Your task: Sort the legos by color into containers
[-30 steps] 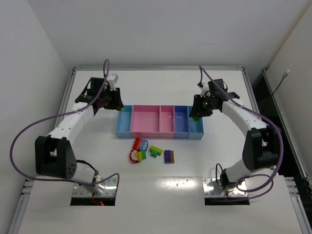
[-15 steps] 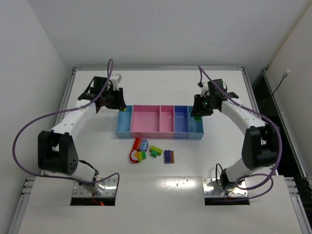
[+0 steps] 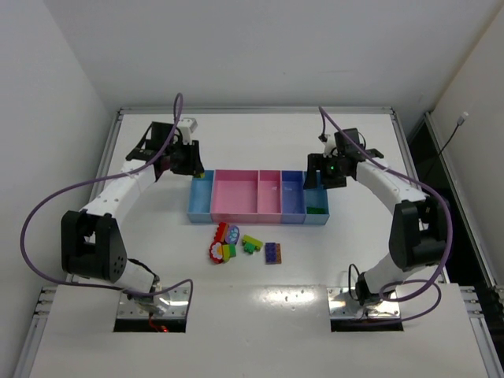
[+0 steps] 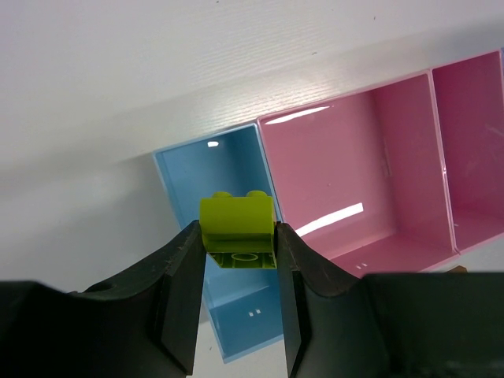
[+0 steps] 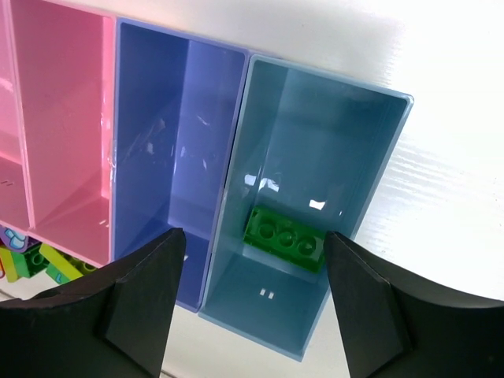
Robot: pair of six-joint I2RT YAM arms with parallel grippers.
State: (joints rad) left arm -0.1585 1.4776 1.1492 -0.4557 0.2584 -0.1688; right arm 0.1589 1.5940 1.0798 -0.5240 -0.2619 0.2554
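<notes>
Left end effector (image 4: 239, 236): closed on a lime brick (image 4: 236, 223), held above the left light-blue bin (image 4: 224, 161) at the left end of the container row (image 3: 236, 197). The wide pink bin (image 4: 346, 173) adjoins on the right.

Right end effector (image 5: 253, 240): fingers spread wide, nothing between them, above the right light-blue bin (image 5: 319, 134). A green brick (image 5: 285, 238) lies flat on that bin's floor, toward the near end. The periwinkle bin (image 5: 169, 142) adjoins on the left.

Loose bricks (image 3: 244, 246): clustered on the white worktop (image 3: 260, 142), on the near side of the row and apart from it.

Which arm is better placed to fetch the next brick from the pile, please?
Right: the right gripper is open and empty above the green brick, while the left gripper holds a lime brick.
</notes>
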